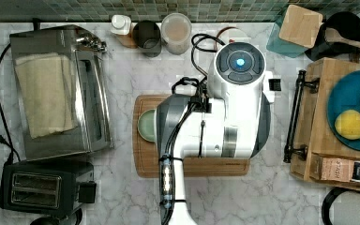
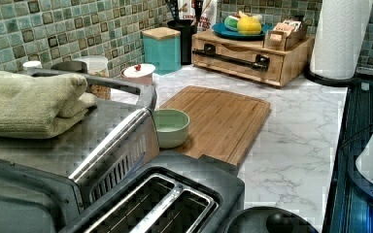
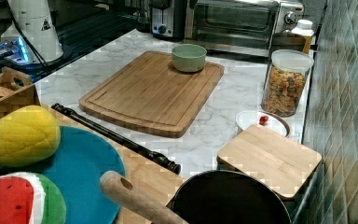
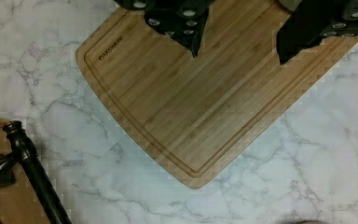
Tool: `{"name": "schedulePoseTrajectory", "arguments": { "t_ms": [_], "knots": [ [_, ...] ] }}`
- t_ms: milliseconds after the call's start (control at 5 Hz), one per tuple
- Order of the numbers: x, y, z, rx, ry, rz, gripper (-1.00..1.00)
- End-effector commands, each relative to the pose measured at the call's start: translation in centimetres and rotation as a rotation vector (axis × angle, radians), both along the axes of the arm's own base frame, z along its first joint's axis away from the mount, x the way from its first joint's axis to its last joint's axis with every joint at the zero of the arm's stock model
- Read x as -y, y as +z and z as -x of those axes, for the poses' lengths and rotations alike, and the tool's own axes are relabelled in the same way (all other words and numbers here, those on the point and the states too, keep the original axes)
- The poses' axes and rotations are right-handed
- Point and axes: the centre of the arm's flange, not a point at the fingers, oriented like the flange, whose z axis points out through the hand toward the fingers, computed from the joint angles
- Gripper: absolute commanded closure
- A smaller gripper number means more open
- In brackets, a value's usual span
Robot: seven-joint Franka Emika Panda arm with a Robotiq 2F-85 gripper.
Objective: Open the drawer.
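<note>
Top view first: the marble counter (image 1: pixel 122 197) carries everything, and the white arm (image 1: pixel 225 117) hangs over the cutting board (image 1: pixel 145 168), hiding most of it. The drawer (image 1: pixel 309 117) sits shut at the top view's right edge, its black bar handle (image 1: pixel 293 115) facing the board (an easy reach, I'd judge), with a blue plate (image 1: pixel 344 103) of toy fruit on top. Left view shows the drawer's whole front (image 2: pixel 245 58), which the arm's camera does not. Wrist view catches one end of the handle (image 4: pixel 32 172) and the hand (image 4: pixel 237 58) with fingers (image 4: pixel 193 42) partly open, holding nothing, well apart from the handle.
</note>
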Motion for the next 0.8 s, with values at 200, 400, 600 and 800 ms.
{"name": "schedulePoseTrajectory", "arguments": {
  "t_ms": [200,400,600,800],
  "knots": [
    [0.1,0.0,-0.1,0.01,0.002,0.005,-1.0],
    [1.5,-1.1,0.3,0.005,0.059,0.013,-1.0],
    [5.7,-3.3,1.1,0.019,0.151,-0.04,-1.0],
    [9.4,-4.4,1.8,0.038,0.257,-0.02,-1.0]
  ]
}}
